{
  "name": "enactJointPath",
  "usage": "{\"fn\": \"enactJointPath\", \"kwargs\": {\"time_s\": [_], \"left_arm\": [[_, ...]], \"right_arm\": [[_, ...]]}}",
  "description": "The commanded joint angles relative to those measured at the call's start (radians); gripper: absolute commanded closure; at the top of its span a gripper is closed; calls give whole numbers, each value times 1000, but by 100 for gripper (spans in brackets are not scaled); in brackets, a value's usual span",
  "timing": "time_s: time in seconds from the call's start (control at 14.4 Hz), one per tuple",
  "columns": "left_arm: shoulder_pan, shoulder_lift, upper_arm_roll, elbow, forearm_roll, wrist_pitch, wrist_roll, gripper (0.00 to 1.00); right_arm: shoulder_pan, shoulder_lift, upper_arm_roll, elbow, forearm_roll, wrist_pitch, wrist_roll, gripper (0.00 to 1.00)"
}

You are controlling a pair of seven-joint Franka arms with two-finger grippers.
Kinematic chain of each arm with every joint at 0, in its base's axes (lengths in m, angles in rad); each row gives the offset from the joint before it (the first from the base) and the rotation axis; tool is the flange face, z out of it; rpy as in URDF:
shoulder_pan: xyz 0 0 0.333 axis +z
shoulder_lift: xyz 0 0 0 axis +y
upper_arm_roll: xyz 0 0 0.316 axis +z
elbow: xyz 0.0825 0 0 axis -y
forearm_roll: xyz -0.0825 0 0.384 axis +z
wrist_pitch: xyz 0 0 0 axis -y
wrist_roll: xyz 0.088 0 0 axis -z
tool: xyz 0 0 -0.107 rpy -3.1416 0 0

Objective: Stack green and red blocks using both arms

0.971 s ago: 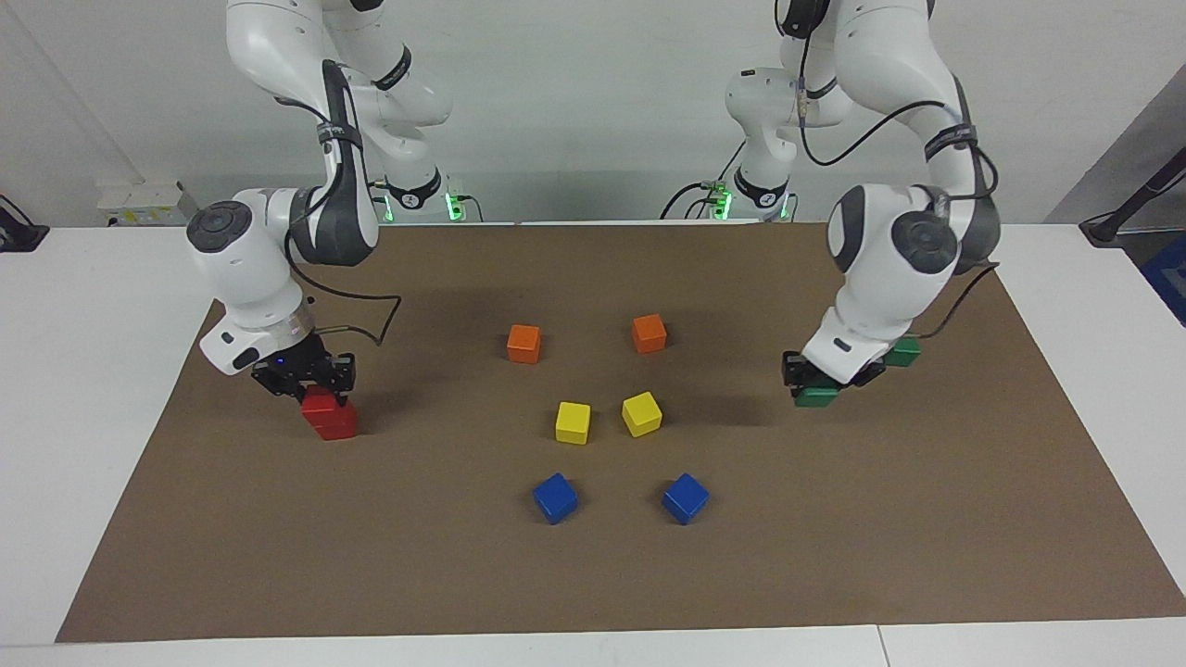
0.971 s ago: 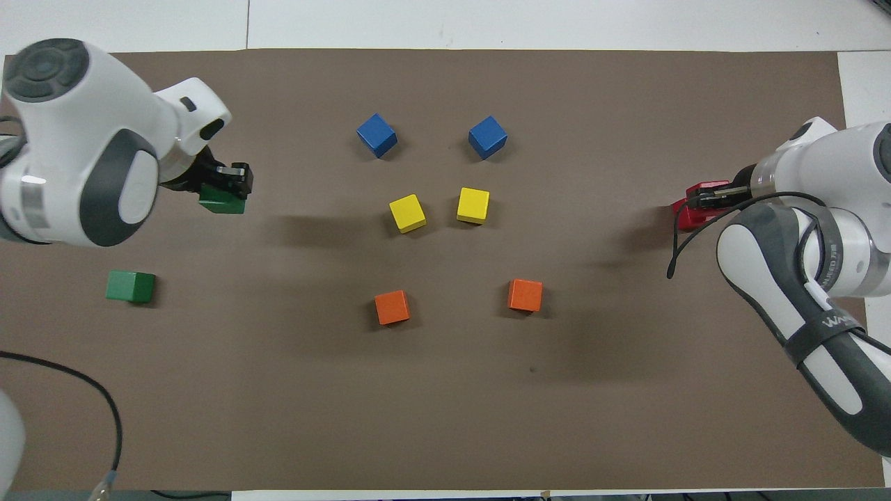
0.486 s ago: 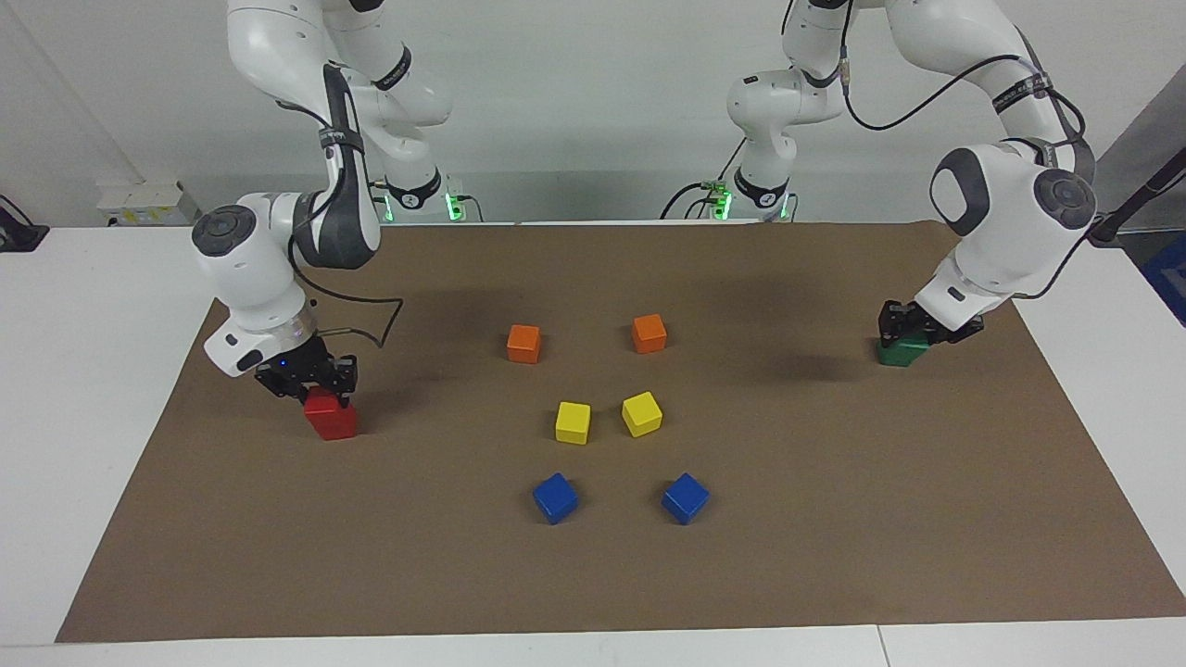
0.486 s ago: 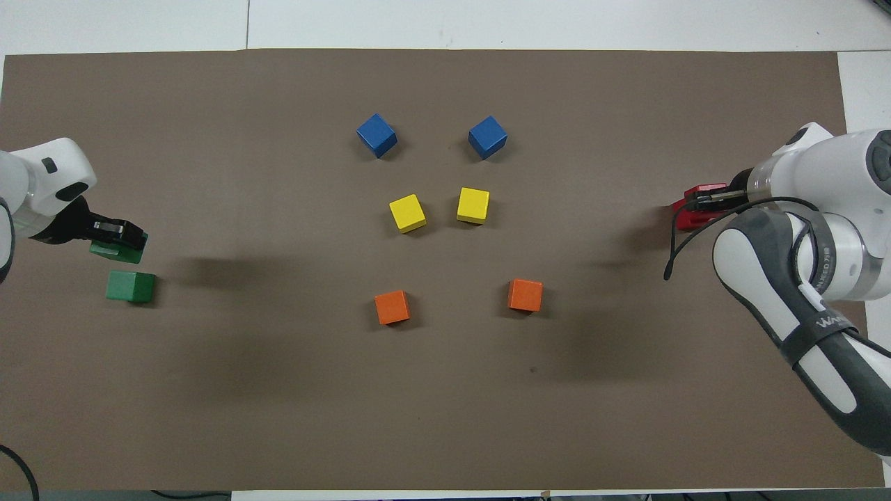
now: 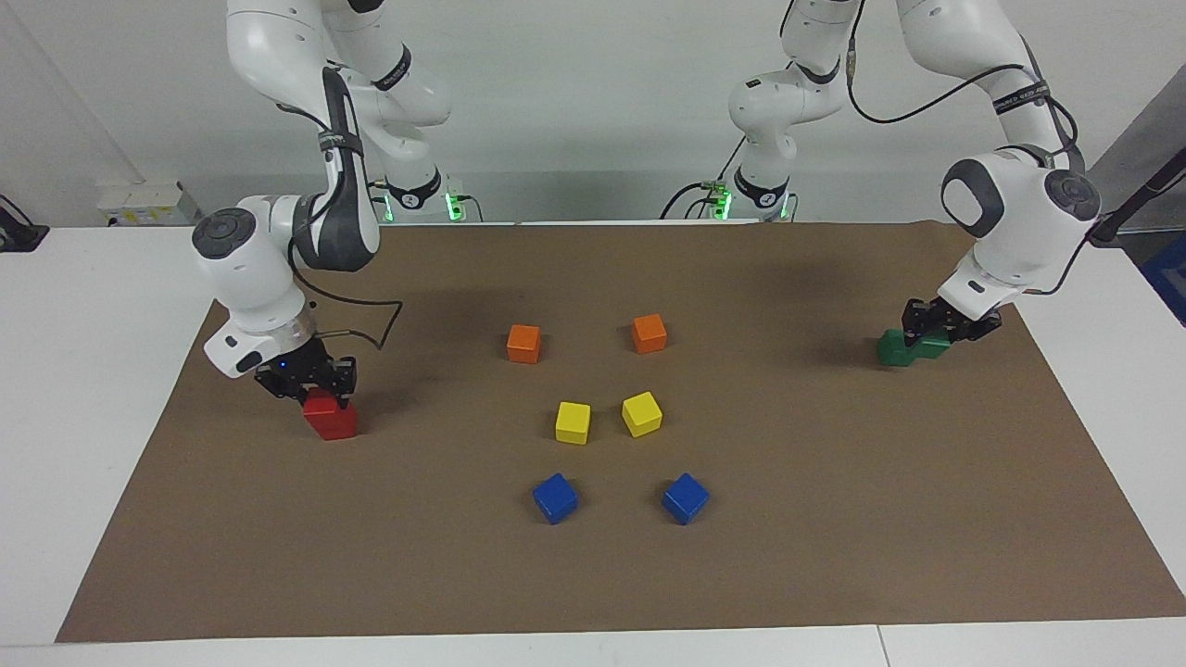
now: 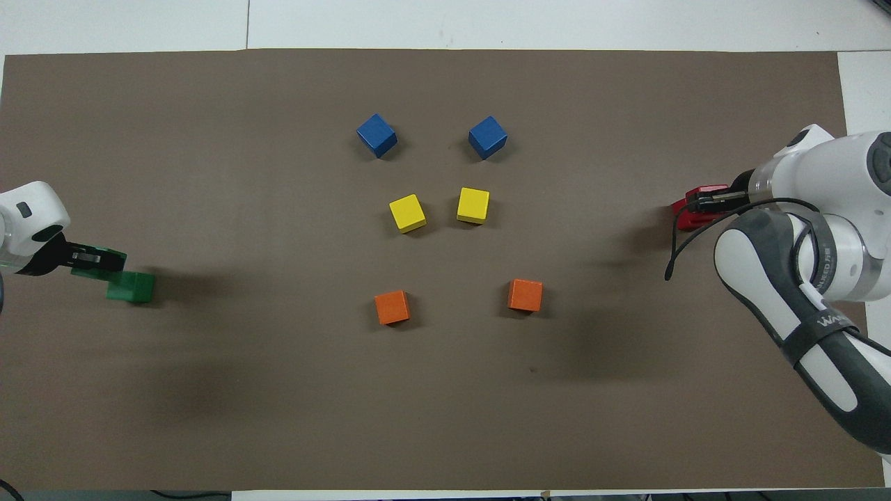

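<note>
Left pincer (image 5: 952, 323), gripping a green block (image 5: 934, 342), had carried it beside its twin (image 5: 895, 348); right pincer (image 5: 307, 380) stayed clamped on the red stack (image 5: 330, 417).

The middle of the brown mat (image 6: 209, 390) is crowded: two blue cubes (image 6: 376, 135) farthest from the robots, two yellow cubes (image 6: 407, 213) next, two orange cubes (image 6: 392, 307) nearest. Narrow gaps part each pair. Wide bare mat lies between this cluster and either end of the table.
</note>
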Motion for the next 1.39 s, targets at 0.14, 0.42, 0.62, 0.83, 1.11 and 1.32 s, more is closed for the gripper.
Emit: {"fn": "enactJointPath", "kwargs": {"time_s": [0.14, 0.42, 0.62, 0.83, 1.11, 1.32], "left_arm": [[21, -57, -11, -88, -26, 59, 27, 100], [21, -74, -9, -132, -31, 94, 27, 100], [22, -83, -9, -155, -31, 108, 25, 100], [22, -84, -9, -161, -31, 108, 27, 100], [48, -86, -8, -164, -31, 108, 107, 1], [55, -87, -8, -164, -31, 108, 116, 0]], "right_arm": [[-24, -6, 14, -19, 11, 27, 9, 100], [-21, -8, 14, -21, 11, 25, 12, 100], [-20, -8, 14, -22, 11, 25, 13, 100], [-16, -8, 14, -22, 11, 27, 12, 100], [-16, -8, 14, -21, 11, 30, 9, 54], [-16, -8, 14, -21, 11, 30, 12, 0]]}}
